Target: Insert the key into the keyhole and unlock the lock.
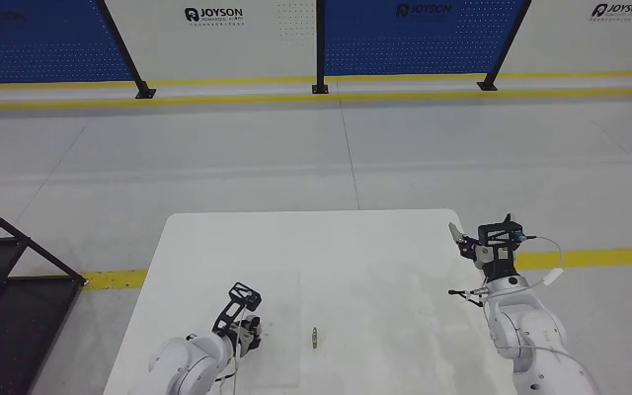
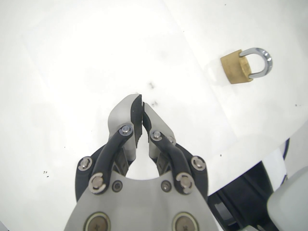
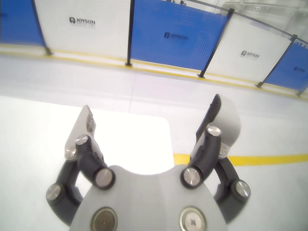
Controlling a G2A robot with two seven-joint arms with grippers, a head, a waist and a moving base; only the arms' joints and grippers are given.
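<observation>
A brass padlock (image 1: 313, 337) stands upright on the white table (image 1: 346, 257) near its front edge. In the left wrist view the padlock (image 2: 237, 69) shows its silver shackle (image 2: 264, 63) closed into the body. My left gripper (image 2: 142, 100) hovers low over the table a short way to the padlock's side, its black pads pressed together with nothing visible between them. From above, the left gripper (image 1: 249, 326) is left of the padlock. My right gripper (image 3: 151, 106) is open and empty above the table's far right corner, aimed at the floor beyond; from above, this gripper (image 1: 481, 237) stands at the right edge.
The table top (image 2: 72, 49) carries small dark specks. Yellow floor tape (image 3: 264, 158) runs past the table's right side. Blue and white barrier panels (image 1: 415, 35) stand far behind. A dark rack (image 1: 25, 296) sits off the table's left side.
</observation>
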